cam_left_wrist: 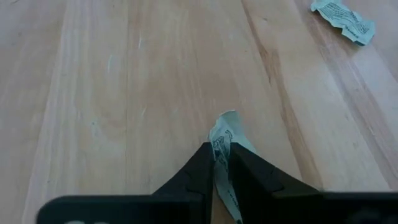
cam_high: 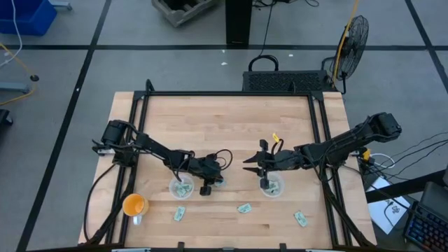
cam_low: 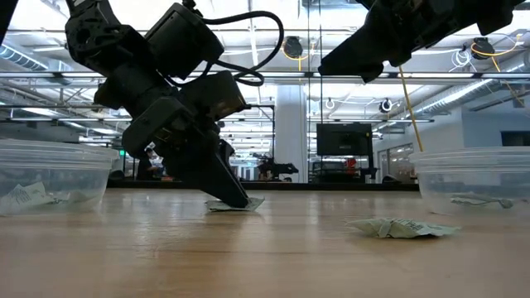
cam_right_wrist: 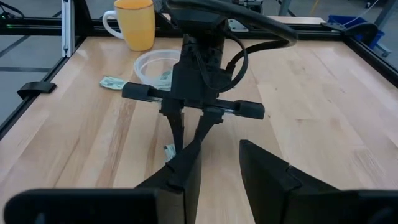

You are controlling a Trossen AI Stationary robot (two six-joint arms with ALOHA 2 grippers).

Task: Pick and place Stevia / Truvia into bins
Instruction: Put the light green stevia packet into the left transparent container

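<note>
left gripper (cam_left_wrist: 221, 163) is pinched tight on a stevia packet (cam_left_wrist: 224, 134) on the table, just right of the left cup (cam_high: 182, 187). Paper's light and crumply, so grab an edge. Right gripper (cam_right_wrist: 217, 155) hovers open, empty

The high view looks straight down from well above, taking in the whole bench (cam_high: 224, 119). The low view sits at bench height, looking level across the wood into the room behind. Each wrist view rides close behind its own end effector, angled down at the boards. The right wrist view faces the left end effector (cam_right_wrist: 186, 144), which also fills the low view.
</note>
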